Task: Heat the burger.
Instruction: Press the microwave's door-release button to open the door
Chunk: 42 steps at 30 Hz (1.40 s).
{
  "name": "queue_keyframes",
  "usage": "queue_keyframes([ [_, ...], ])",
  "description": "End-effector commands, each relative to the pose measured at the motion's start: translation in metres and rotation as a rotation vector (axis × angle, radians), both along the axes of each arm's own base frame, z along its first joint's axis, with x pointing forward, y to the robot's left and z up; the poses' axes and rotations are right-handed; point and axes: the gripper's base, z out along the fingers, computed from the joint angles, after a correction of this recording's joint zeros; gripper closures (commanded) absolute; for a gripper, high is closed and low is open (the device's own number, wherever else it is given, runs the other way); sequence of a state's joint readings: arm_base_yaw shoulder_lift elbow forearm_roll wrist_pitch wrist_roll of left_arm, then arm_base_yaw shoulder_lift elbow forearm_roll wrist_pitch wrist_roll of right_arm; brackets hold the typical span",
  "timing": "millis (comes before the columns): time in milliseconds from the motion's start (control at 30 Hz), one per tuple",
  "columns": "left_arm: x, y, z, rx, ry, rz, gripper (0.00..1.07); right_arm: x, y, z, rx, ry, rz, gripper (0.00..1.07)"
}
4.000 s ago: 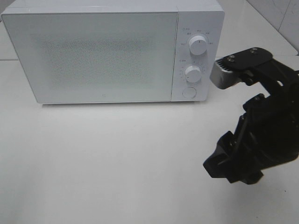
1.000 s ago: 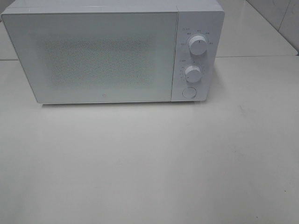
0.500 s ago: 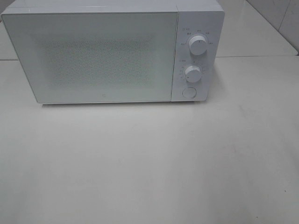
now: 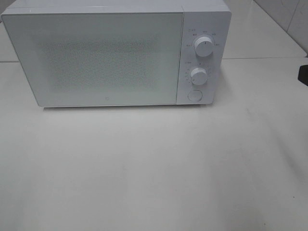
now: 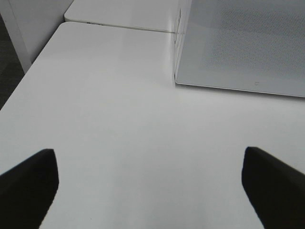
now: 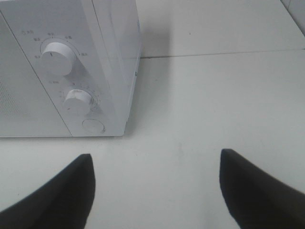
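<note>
The biggest thing is the white table [image 4: 154, 168]. It fills the near part of the scene and runs off to both sides.

At the far side of the table stands a white microwave [image 4: 118, 55]. It sits a bit to the left of the middle. Its big door [image 4: 94, 60] is shut. The door window is pale and full of tiny dots, so I cannot tell what is inside.

The burger does not show in any view, so I cannot tell where it is.

The left gripper [image 5: 150, 186] hangs over the left part of the table, near the microwave's left front corner. Its two dark fingers [image 5: 28, 186] stand wide apart, and only bare table is between them.

The right gripper [image 6: 155, 191] hangs over the table to the right of the microwave and faces its knobs. Its jaws are wide apart too and hold nothing.

A small dark bit [image 4: 303, 75] peeks in at the right edge of the high view.

On the right side of the microwave's front are the upper knob [image 4: 204, 47], the lower knob [image 4: 198, 76] and, lowest, a small round button [image 4: 194, 95].
</note>
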<state>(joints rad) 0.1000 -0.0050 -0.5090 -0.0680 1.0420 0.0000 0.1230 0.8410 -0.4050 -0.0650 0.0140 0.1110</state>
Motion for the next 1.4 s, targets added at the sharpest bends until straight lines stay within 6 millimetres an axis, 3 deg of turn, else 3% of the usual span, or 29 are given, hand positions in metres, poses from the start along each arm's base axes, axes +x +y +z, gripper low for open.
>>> queue_keyframes([
  [33, -0.002, -0.001, -0.001, -0.006, -0.023, -0.001, 0.07, 0.012, 0.001, -0.003, 0.019, -0.040, -0.007, 0.38],
  [400, -0.002, -0.001, -0.001, -0.006, -0.023, -0.001, 0.07, 0.045, 0.006, -0.017, 0.032, -0.129, 0.015, 0.38],
  [633, -0.002, -0.001, -0.001, -0.006, -0.023, -0.001, 0.07, 0.067, 0.011, -0.042, -0.024, -0.127, 0.052, 0.38],
  [733, -0.002, -0.001, -0.001, -0.006, -0.023, -0.001, 0.07, 0.074, 0.024, -0.056, -0.030, -0.119, 0.079, 0.38],
  [1067, -0.002, -0.001, -0.001, -0.006, -0.023, -0.001, 0.07, 0.079, 0.063, -0.084, -0.098, -0.130, 0.095, 0.38],
  [1400, -0.002, -0.001, -0.001, -0.006, -0.023, -0.001, 0.07, 0.060, 0.100, -0.092, -0.128, -0.191, 0.013, 0.38],
])
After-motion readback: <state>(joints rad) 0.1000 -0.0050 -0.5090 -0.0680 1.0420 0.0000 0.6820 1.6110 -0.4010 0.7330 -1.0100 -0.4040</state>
